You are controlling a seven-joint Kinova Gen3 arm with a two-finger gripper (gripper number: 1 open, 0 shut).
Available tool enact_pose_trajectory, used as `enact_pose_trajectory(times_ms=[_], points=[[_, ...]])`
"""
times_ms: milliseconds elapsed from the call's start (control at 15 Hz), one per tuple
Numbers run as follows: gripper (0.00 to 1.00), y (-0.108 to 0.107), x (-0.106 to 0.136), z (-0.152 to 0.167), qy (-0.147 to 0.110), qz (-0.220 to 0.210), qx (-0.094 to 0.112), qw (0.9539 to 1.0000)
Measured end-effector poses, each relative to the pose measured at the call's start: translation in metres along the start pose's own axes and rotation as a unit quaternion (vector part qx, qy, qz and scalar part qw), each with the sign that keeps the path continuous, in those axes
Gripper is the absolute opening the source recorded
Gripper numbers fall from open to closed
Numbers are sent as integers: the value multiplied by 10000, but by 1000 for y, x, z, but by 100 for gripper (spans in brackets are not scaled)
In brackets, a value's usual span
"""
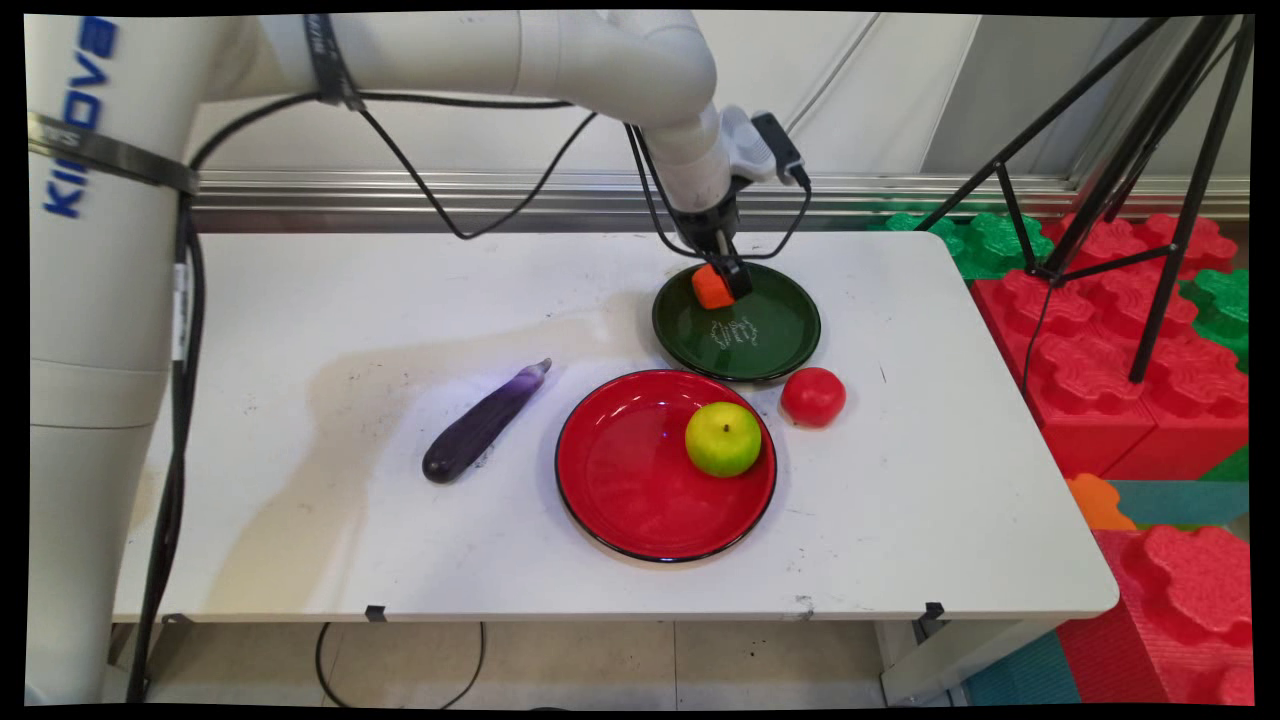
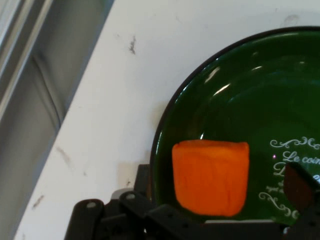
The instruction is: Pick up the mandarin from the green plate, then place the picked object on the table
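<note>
Main view: black two-finger jaws (image 1: 727, 281) low over the far-left rim of a dark green round plate with white lettering (image 1: 770, 345). A small orange block, soft-looking with rounded edges (image 1: 711, 287), sits at the jaws' left side, touching or nearly touching the finger there. The jaws are open, not clamped on it. Nearer the camera than the jaws: a red round plate with a black rim (image 1: 620, 480) carrying a yellow-green apple (image 1: 723, 438); a red tomato (image 1: 813, 396) on the white bench (image 1: 400, 300) just beside both plates; a long purple eggplant (image 1: 483, 423) well off to the jaws' left.

Hand view: orange block (image 2: 210, 176) lies inside the green plate (image 2: 250, 100), close to its rim, directly ahead of the linkage. One dark fingertip shows at the lower right, apart from the block; the other finger shows at the lower left. Jaw opening: fully open.

Risk, as a judgement: the block lies near the rim, so a nudge from a finger could tip or slide it onto the bench, or shift the plate.

Hidden: the block's lower edge, cut off by the linkage; part of the plate's lettering.
</note>
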Motion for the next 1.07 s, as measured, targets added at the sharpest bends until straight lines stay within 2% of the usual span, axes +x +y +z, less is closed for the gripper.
enact_pose_trajectory(times_ms=[467, 533, 1067], points=[[100, -1, -2, 33, -163, -5, -56, 9999], [0, 0, -2, 36, -172, -7, -65, 9998], [0, 2, -1, 34, -135, -179, -9, 9997]])
